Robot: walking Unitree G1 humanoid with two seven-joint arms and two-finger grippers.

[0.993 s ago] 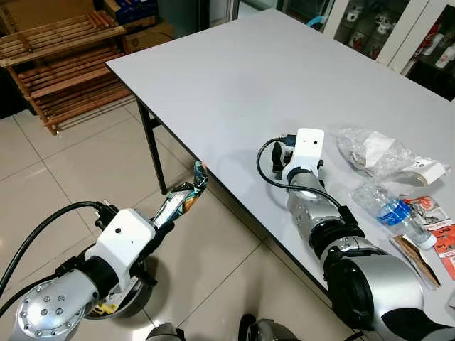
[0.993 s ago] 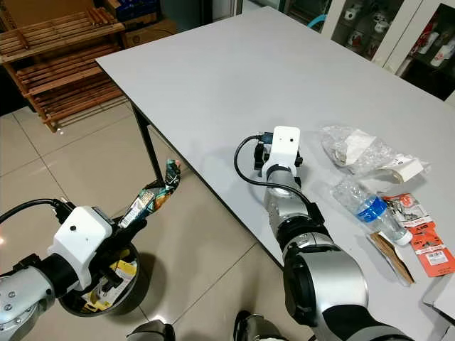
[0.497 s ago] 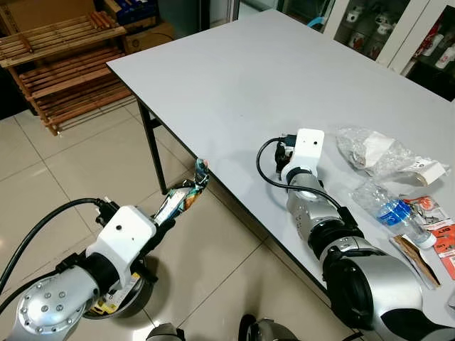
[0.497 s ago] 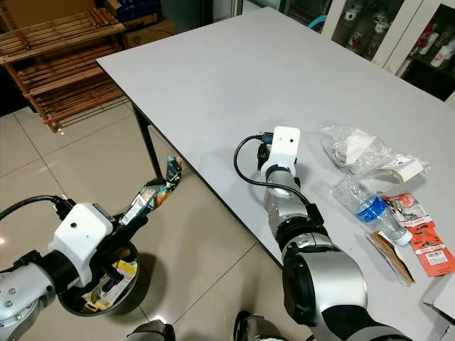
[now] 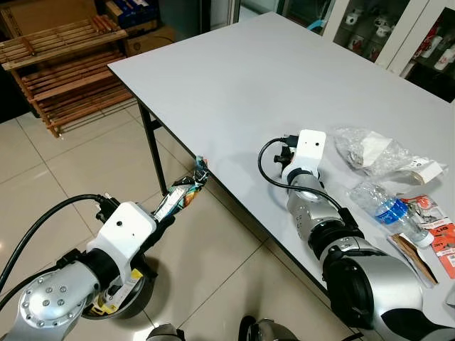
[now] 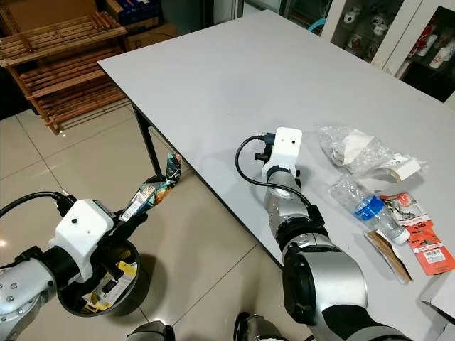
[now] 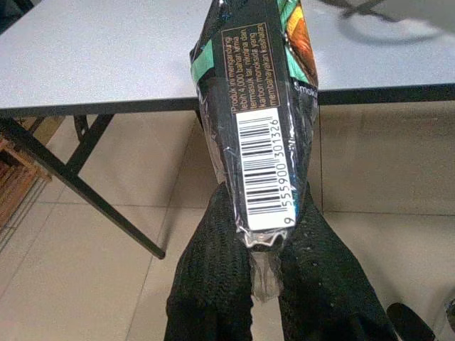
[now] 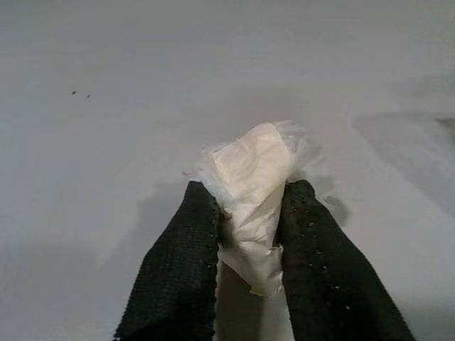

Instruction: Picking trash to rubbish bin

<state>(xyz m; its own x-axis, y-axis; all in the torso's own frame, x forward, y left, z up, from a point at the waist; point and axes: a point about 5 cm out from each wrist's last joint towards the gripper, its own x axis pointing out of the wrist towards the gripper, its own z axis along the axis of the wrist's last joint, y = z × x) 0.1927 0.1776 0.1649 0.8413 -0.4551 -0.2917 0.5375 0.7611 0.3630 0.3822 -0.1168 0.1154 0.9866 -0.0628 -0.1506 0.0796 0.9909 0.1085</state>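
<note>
Left gripper (image 7: 264, 245) pinches a tobacco wrapper (image 7: 257, 106) by its tail beside the bin (image 6: 135, 290); released now, it could miss. Right gripper (image 8: 250, 220) clamps crumpled tissue (image 8: 250, 167).

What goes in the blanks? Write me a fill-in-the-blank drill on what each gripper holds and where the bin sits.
1. The left gripper is shut on a tobacco ____ printed with a barcode.
2. The right gripper pinches a crumpled white ____ above the table.
3. The rubbish bin stands on the ____, below the left arm.

Missing words: wrapper; tissue; floor
</note>
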